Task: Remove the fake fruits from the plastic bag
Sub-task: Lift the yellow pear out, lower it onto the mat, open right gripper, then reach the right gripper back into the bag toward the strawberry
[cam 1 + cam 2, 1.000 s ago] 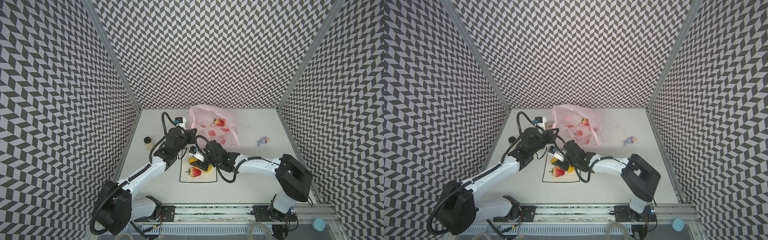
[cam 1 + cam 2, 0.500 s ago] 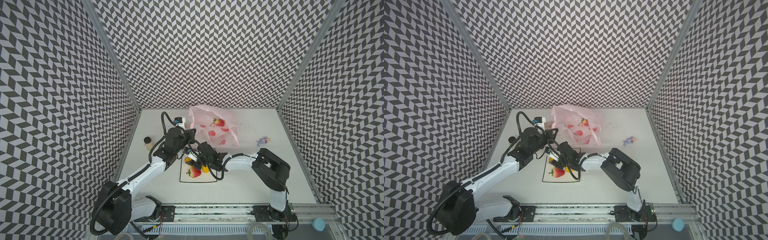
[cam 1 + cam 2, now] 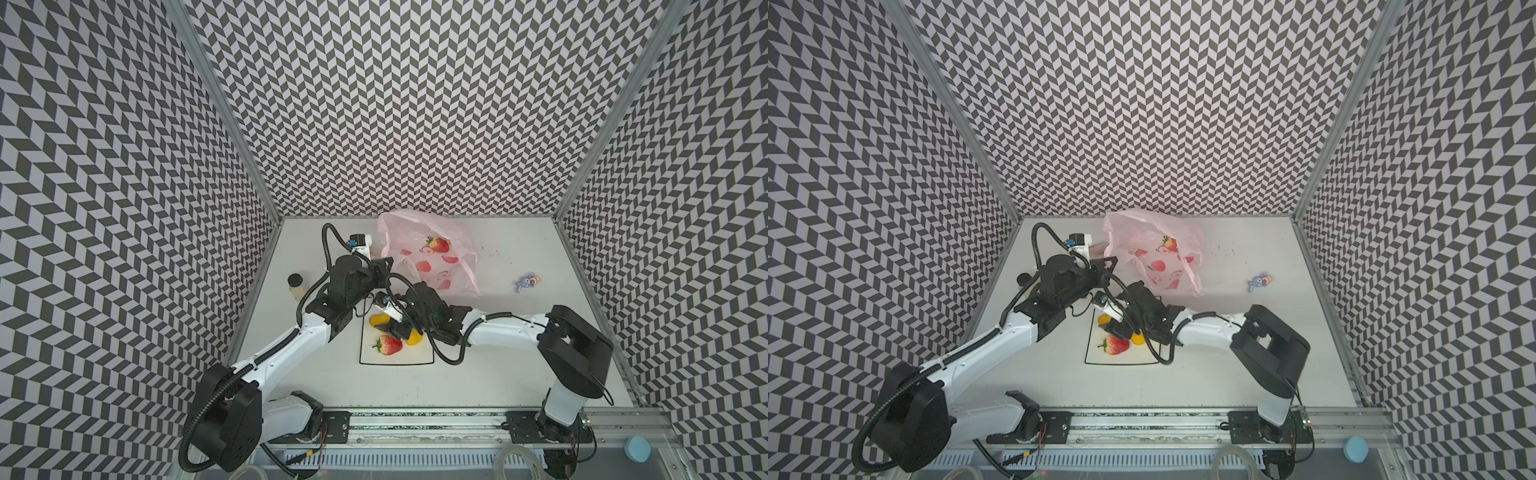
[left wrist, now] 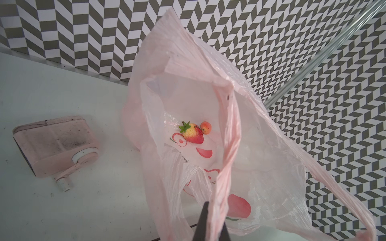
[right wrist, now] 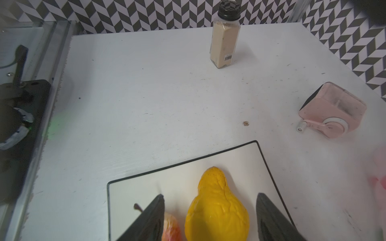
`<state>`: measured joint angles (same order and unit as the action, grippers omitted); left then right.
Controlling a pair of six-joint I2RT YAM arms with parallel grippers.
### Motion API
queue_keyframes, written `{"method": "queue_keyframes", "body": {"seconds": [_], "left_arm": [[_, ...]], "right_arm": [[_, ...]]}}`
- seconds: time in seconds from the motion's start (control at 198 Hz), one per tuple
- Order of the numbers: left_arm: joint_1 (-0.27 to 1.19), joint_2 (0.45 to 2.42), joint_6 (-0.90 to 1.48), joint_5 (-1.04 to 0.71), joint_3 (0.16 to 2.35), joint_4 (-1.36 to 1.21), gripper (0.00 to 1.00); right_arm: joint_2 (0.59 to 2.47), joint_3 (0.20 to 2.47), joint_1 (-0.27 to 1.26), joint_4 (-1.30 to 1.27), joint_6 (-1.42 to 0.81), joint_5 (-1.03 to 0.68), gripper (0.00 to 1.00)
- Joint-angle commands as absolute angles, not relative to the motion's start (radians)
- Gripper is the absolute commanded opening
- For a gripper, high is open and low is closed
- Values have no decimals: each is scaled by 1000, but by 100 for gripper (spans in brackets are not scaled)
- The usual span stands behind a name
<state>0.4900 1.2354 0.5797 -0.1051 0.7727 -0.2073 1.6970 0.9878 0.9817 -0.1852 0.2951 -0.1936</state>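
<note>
1. Pinches the plastic bag (image 4: 261, 129) by its twisted handle loop (image 4: 227, 158) with the left gripper (image 4: 212, 227), fingers pressed together on the plastic.
2. Straddles a yellow pear (image 5: 217, 212) on the white tray (image 5: 142, 187) with the right gripper (image 5: 210, 196), fingers spread to either side.
3. Inside the bag: a strawberry (image 4: 193, 133) touching a small orange round piece (image 4: 206, 127).
4. On the tray, just beside the pear: a second strawberry (image 3: 389, 345).

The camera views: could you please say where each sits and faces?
Top views: overhead, looking down on the table; left arm and right arm show.
Left wrist: on the left arm, facing into the plastic bag; left end effector pinches its handle.
Right wrist: on the right arm, facing the spice bottle; open right end effector straddles a pear.
Both wrist views share the pink crank toy.
</note>
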Motion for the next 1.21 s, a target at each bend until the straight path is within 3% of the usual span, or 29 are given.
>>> {"method": "queue_keyframes", "body": {"seconds": [0.0,0.152,0.318,0.455,0.596,0.758,0.98,1.207], "left_arm": [[485,1215,568,-123,792,-211,0],[485,1220,572,-141,791,-218,0],[487,1221,576,-158,786,-221,0],[501,1221,562,-178,789,-219,0],[523,1216,543,-173,800,-198,0],[550,1204,527,-158,804,-178,0],[572,1179,528,-146,784,-157,0],[587,1165,517,-143,785,-137,0]], "right_arm": [[1550,904,1006,-185,317,-183,66],[1358,804,1006,-162,286,-139,63],[1212,773,977,-194,123,37,61],[1206,810,910,-216,-38,120,54],[1317,923,840,-122,-110,133,48],[1429,986,786,-125,25,162,45],[1622,1086,733,-137,396,281,39],[1816,1175,708,-211,666,426,38]]}}
